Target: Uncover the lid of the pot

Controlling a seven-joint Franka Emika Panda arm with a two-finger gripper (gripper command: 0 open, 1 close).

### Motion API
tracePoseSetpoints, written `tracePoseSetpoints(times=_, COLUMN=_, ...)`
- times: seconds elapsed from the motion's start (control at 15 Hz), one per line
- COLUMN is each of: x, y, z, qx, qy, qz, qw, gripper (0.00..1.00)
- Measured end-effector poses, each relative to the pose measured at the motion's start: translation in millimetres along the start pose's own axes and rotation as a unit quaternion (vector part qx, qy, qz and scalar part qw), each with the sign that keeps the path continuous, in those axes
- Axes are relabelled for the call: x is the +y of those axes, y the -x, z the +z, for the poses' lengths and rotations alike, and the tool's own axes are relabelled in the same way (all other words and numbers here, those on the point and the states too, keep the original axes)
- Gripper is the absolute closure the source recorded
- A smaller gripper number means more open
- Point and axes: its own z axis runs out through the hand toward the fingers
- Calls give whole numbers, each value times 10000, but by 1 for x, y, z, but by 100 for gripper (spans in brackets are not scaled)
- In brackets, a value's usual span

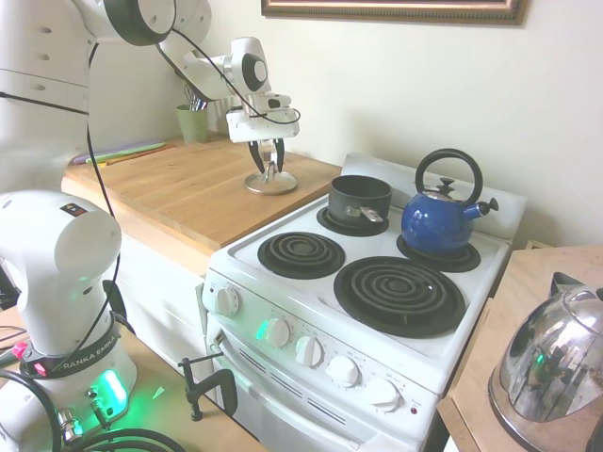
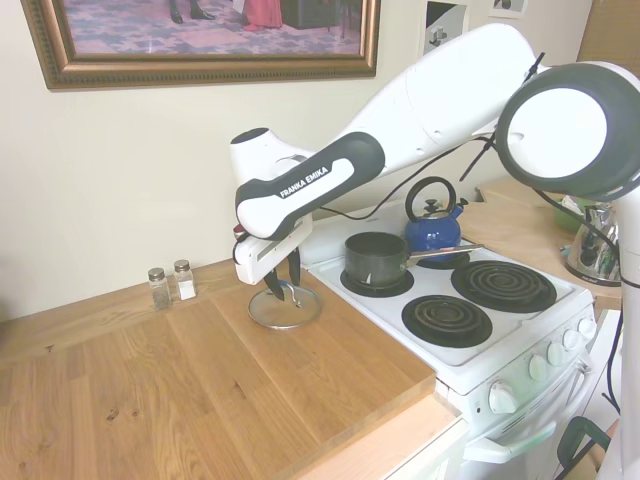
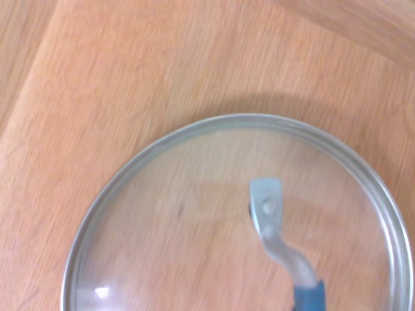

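1. The stove (image 1: 311, 311) carries the pot (image 1: 359, 199) on a back burner, open and lidless, so the uncovering looks done.
2. The wooden surface (image 2: 180, 390) beside the stove bears the lid (image 2: 283, 306), lying flat.
3. The tool (image 1: 268, 170) hangs just above the lid's handle, fingers spread and holding nothing; only pulling away seems left.

Bench (image 2: 180, 380) bare wood on all sides of the lid (image 2: 283, 306), open approach from the front and left. Salt and pepper shakers (image 2: 172, 285) by the wall, well apart from the lid. Green cup (image 1: 193, 122) of utensils at the back corner. Pot (image 1: 359, 199) open-topped on the stove's back burner, blue kettle (image 1: 440, 218) just beside it, crowding that side. Front burners (image 1: 399, 295) clear.
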Motion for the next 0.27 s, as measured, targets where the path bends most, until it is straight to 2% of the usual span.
tracePoseSetpoints(times=0.27, x=21, y=21, z=-20, qx=271, qy=-266, qz=30, qw=9993, gripper=0)
